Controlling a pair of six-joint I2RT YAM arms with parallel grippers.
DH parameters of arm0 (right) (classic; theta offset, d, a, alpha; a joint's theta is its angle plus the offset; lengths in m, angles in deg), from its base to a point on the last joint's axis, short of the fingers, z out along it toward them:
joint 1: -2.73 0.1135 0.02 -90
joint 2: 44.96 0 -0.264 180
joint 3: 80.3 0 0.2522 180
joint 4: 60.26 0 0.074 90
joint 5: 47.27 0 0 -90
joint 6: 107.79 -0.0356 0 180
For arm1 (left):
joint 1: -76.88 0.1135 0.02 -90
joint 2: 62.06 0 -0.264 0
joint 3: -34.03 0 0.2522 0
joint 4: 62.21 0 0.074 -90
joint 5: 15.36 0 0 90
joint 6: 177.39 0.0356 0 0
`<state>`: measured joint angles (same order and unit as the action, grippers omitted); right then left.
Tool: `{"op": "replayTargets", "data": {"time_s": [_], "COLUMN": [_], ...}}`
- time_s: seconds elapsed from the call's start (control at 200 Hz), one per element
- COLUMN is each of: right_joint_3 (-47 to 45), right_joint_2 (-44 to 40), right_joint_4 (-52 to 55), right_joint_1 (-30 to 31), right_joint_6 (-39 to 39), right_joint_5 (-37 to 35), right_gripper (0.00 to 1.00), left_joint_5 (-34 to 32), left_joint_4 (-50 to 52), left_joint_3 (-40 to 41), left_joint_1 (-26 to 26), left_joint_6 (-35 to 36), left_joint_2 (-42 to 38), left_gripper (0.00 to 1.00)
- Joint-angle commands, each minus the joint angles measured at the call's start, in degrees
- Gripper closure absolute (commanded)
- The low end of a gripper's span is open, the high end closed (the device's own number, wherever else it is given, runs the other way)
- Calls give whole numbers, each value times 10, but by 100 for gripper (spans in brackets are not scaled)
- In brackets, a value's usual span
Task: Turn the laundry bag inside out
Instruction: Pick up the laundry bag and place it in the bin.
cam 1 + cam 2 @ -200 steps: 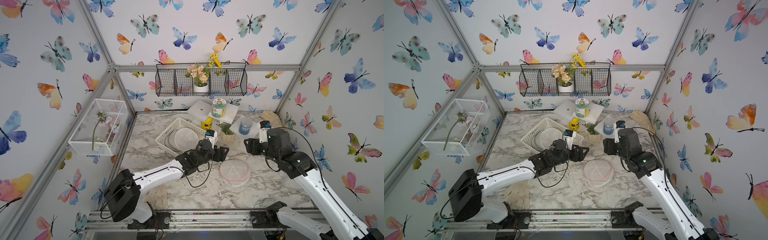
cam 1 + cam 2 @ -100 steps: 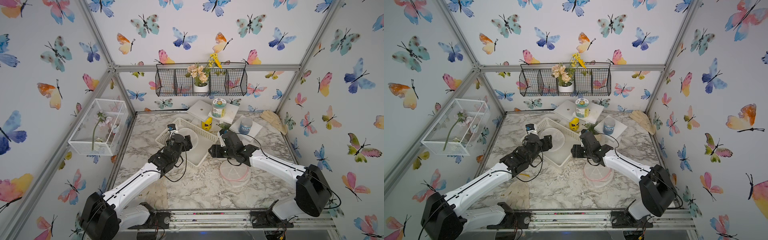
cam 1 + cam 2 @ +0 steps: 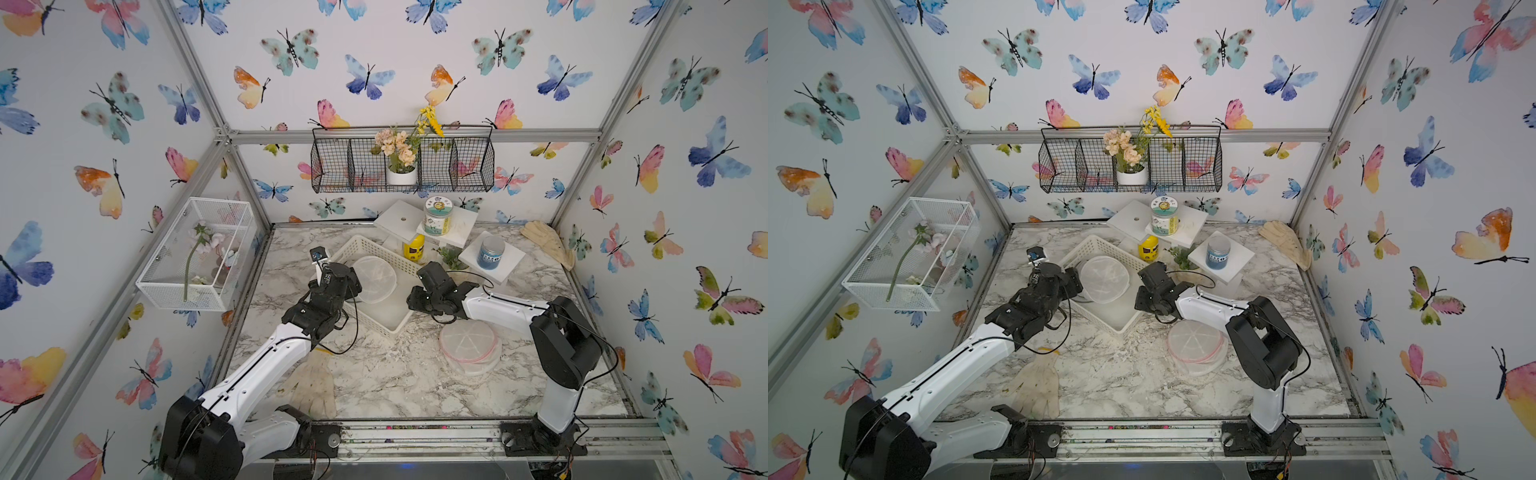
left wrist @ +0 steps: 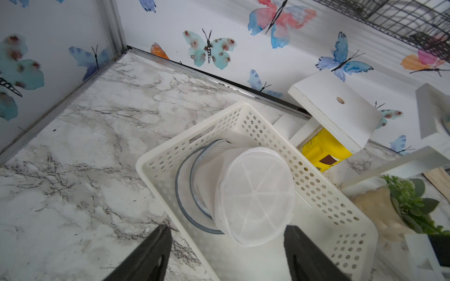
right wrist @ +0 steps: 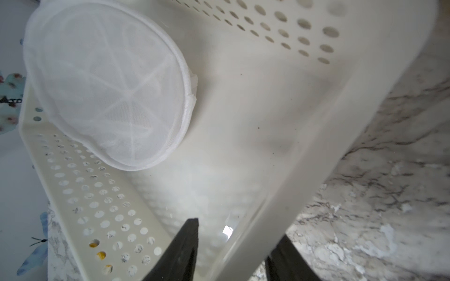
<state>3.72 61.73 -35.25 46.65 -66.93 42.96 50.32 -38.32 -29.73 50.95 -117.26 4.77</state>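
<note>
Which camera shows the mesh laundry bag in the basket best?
Left wrist: the laundry bag shows whole, round end and side, close up. Right wrist shows only its round end; both top views show it small.

Robot test booth: aluminium frame (image 3: 540, 135), butterfly walls (image 3: 390, 37)

Wears glossy white shells on the long links of the left arm (image 3: 266, 357) and right arm (image 3: 503, 305), dotted with small dark screw holes and traced by a thin black cable along each. Carries boxy matte-black motor housings (image 3: 565, 349) at the joints, plus black wrist blocks with slack black cable loops (image 3: 354, 320) hanging off them. Ends in flat black fingers (image 4: 151, 255), tapered at the tips, above black base mounts (image 3: 540, 438) at 5 and 7 o'clock in both top views.
</note>
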Motion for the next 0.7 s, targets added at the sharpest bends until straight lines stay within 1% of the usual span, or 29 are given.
{"op": "replayTargets", "data": {"time_s": [0.0,0.115,0.24,0.305,0.36,0.455,0.531,0.611,0.696], "right_joint_3": [22,38,52,60,66,80,90,101,109], "right_joint_2": [15,26,32,35,39,46,52,57,62], "right_joint_4": [5,18,30,36,38,43,45,48,48], "right_joint_1": [4,4,4,4,4,4,4,4,4], "right_joint_6": [-11,-4,9,13,17,24,31,40,48], "right_joint_5": [-14,-17,-21,-26,-26,-27,-29,-33,-35], "right_gripper": [63,71,74,74,74,75,75,76,77], "left_joint_5": [57,138,210,216,207,200,226,271,296], "left_joint_4": [-6,-35,-45,-27,-17,-26,-40,-43,-46], "left_joint_3": [3,-2,-35,-68,-89,-95,-92,-100,-109], "left_joint_1": [33,80,110,117,122,134,147,155,158], "left_joint_6": [46,86,137,154,162,160,156,158,156], "left_joint_2": [25,68,137,176,203,224,236,259,282], "left_gripper": [21,20,19,19,19,19,20,24,28]}}
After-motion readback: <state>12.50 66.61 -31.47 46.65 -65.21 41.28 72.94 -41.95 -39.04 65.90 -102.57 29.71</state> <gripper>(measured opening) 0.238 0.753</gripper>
